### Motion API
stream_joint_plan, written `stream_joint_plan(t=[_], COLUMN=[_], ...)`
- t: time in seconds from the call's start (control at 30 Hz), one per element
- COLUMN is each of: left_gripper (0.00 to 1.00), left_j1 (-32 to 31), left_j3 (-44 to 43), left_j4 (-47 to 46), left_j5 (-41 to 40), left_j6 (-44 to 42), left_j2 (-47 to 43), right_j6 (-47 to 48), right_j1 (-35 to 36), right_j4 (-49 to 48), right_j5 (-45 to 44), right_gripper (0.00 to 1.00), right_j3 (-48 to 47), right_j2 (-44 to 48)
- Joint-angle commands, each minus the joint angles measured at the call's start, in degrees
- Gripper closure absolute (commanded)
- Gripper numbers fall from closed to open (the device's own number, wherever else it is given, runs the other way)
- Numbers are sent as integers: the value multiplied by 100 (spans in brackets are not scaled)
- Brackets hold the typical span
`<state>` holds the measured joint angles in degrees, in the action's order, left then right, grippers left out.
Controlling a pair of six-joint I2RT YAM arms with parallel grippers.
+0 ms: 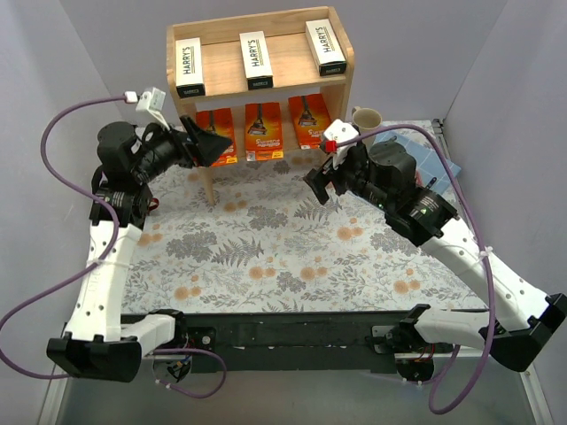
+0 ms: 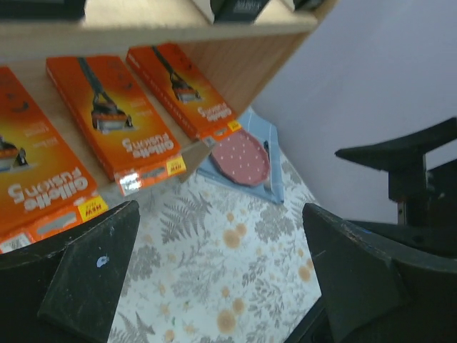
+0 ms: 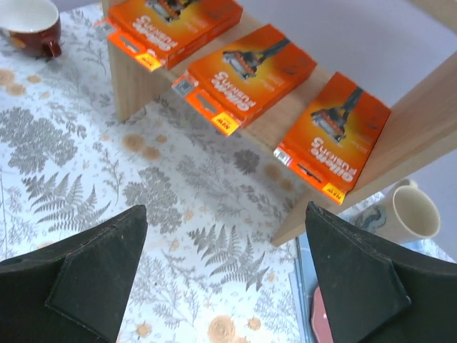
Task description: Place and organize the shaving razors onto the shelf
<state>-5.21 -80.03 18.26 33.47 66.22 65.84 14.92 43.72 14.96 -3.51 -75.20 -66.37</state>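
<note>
Left gripper & right gripper both spread wide, holding nothing – all six razor packs on shelf
Shelf stands far-centre on table; top tier carries 3 white HARRY'S boxes, evenly spaced, lower tier 3 orange packs flat in a row, labels up – sorted by type per tier, prob. so display reads tidy; task looks abt done. L arm rises from near-left base, wrist bent right, fingers just beside leftmost orange pack; R arm stretches from near-right base toward far left, gripper high over table, near shelf's right post but apart from it; mug sits just right of shelf
</note>
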Motion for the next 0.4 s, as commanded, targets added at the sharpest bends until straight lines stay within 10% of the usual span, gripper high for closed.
stream_joint_plan(t=[0.0, 0.37], left_gripper=[2, 2], left_j1=[12, 99], left_j3=[758, 1657], left_j4=[300, 538], left_j5=[345, -499], left_j6=[-723, -2015], left_j2=[-597, -1012], right_j6=[-278, 636], right_j1=[-13, 13], right_j4=[1040, -18], right_j5=[-472, -590], right_gripper=[1, 1], right_j3=[-432, -645], right_j2=[-173, -482])
